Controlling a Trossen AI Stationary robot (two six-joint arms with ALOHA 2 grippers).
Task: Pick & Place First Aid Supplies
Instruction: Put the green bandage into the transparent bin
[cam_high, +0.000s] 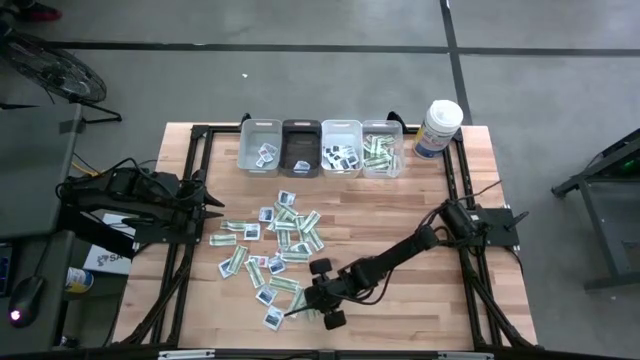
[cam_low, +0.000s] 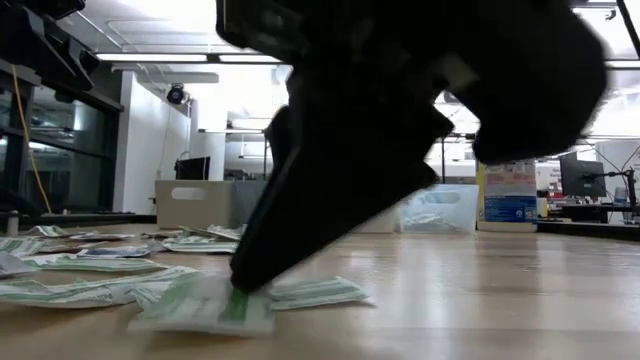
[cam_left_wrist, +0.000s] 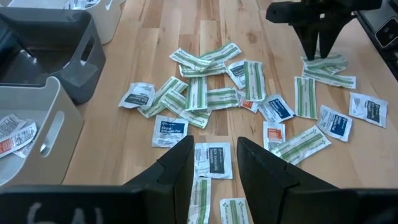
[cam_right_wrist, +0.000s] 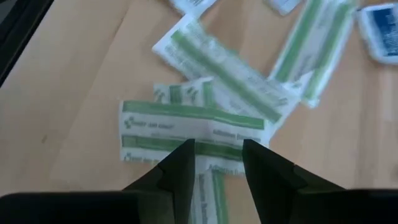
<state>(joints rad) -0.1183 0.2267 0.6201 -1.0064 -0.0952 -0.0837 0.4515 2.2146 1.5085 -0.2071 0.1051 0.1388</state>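
1. Print on the green-and-white strip packets (cam_right_wrist: 193, 121) is too blurred to read; the canister (cam_high: 438, 127) at the counter's (cam_high: 440, 300) far right corner carries a blue label.
2. First aid packets (cam_high: 275, 245) lie scattered mid-counter, a few already in the four bins (cam_high: 320, 148); bare wood lies to their right.
3. The right gripper (cam_right_wrist: 214, 163) points down at a strip packet near the front edge, fingers (cam_right_wrist: 180, 168) narrowly parted and holding nothing.
4. The left gripper (cam_left_wrist: 214, 165) waits at the left edge, fingers narrowly apart and empty.

Four small bins (cam_high: 320, 148) stand in a row along the far edge of the wooden tabletop (cam_high: 400, 210): light grey, dark, whitish, clear; a white canister with a blue label (cam_high: 438, 128) stands just beside them
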